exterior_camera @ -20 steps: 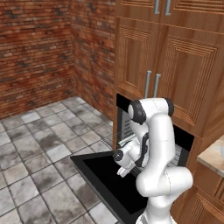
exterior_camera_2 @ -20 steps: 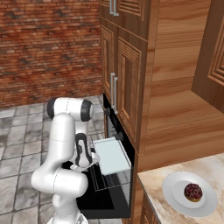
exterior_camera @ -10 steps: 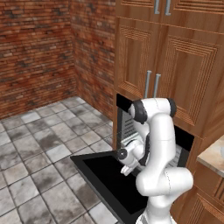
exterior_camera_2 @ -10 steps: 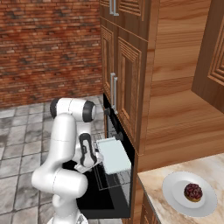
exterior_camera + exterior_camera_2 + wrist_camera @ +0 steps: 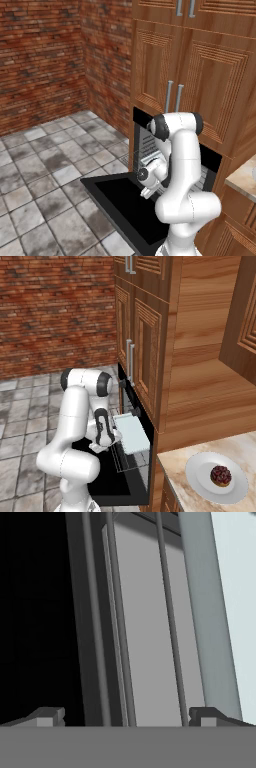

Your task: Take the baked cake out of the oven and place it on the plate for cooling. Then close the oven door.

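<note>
In the left base view the arm folds down in front of the oven (image 5: 150, 145), and the gripper (image 5: 146, 181) has moved a little nearer the cavity than a second ago, now hanging just above the dropped-open door (image 5: 125, 207), whose glossy panel lies flat toward the floor. In the right base view the gripper (image 5: 106, 442) has likewise crept toward the rack, ending just beside the pale tray (image 5: 131, 432) that sticks out of the oven (image 5: 131, 421); the cake (image 5: 220, 475) sits well apart on the plate (image 5: 200, 478) on the counter (image 5: 175, 466), a dark reddish-brown lump near the plate's centre, and the door (image 5: 107, 483) is down. In the hand view the fingertips (image 5: 47, 716) stand spread wide with nothing between them, looking along grey rack wires (image 5: 167, 617) with the tray's pale edge (image 5: 235, 587) at the right. My reading: the cake step looks finished, so what remains is shutting the door, and this small drift inward suggests the hand is pushing the rack in first; the door's handle itself cannot be made out here.
</note>
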### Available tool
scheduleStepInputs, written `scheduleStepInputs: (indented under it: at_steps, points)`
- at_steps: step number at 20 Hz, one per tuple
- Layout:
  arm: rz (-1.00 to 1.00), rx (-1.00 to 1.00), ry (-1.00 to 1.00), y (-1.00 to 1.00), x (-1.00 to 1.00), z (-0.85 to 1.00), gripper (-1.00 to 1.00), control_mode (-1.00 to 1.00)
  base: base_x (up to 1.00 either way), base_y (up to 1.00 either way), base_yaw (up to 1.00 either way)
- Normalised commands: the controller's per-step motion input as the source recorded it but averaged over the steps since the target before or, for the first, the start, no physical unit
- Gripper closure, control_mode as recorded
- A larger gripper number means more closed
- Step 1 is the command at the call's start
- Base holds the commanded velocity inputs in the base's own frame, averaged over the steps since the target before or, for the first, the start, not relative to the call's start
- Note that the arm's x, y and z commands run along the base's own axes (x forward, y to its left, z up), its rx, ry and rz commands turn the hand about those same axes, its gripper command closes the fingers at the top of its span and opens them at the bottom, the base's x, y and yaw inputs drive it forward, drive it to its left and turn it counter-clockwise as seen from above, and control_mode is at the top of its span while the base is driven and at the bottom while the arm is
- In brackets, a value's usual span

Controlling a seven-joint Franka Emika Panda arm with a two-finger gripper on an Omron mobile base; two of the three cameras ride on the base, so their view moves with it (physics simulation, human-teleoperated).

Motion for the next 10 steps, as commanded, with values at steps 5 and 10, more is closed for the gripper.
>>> scheduleStepInputs:
  at_steps: [5, 10]
  points:
    - [0.0, 0.0, 0.0, -0.15, 0.15, -0.01, -1.0, -1.0, 0.0, 0.0, 0.0]
    - [0.0, 0.0, 0.0, -0.16, 0.11, 0.0, -1.0, -1.0, 0.0, 0.0, 0.0]
